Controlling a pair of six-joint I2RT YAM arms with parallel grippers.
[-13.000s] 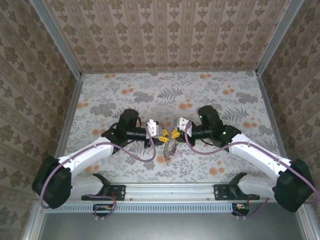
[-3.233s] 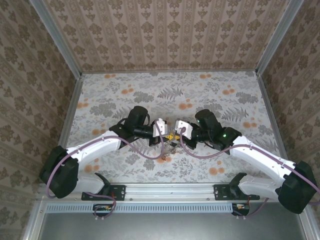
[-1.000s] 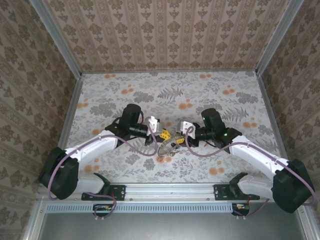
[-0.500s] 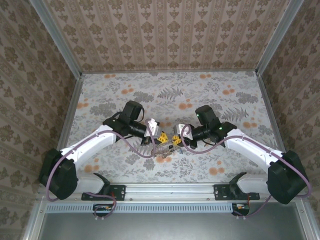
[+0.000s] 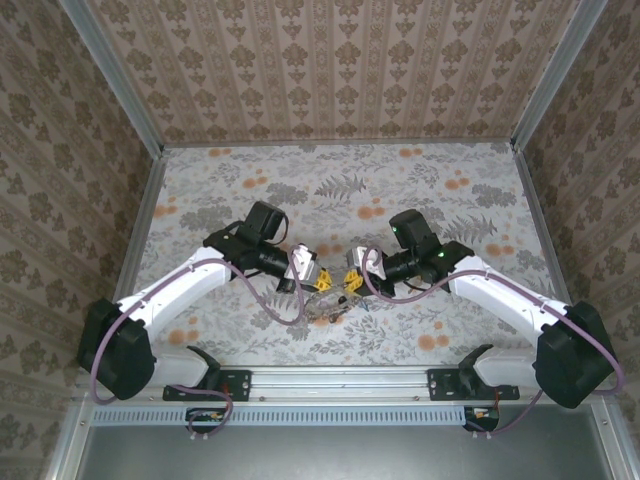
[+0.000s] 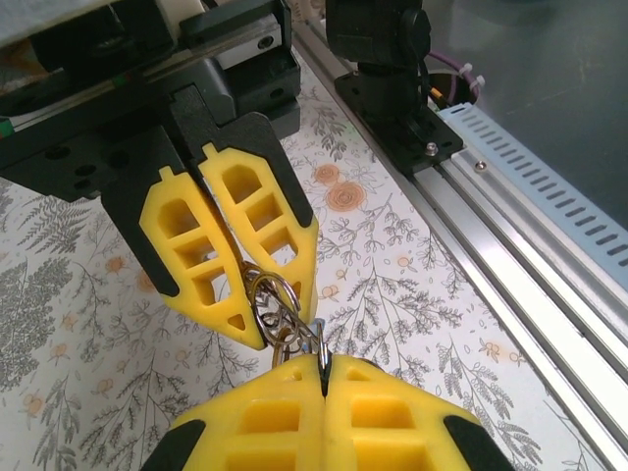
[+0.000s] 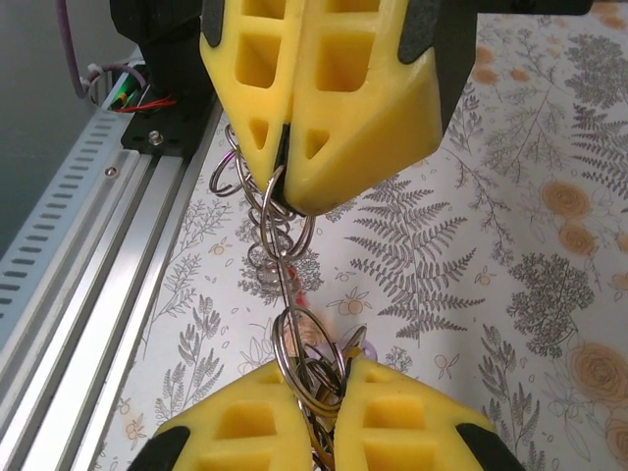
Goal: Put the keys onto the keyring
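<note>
In the top view the two grippers meet tip to tip over the near middle of the table. My left gripper is shut on the thin dark edge of the keyring, seen edge-on. My right gripper is shut on a bunch of small metal rings with the keys hanging among them. A red key head and a pale purple one peek out below. The keyring runs as a thin line between both grippers. From above, left gripper, right gripper and the bunch sit close together.
The aluminium rail with both arm bases runs along the near edge, just behind the grippers. Floral cloth covers the table, and patterned walls close it in on three sides. Purple cables loop beside each wrist.
My left gripper has gone from partly open to shut on the keyring. Both grippers have moved a little toward the near edge.
</note>
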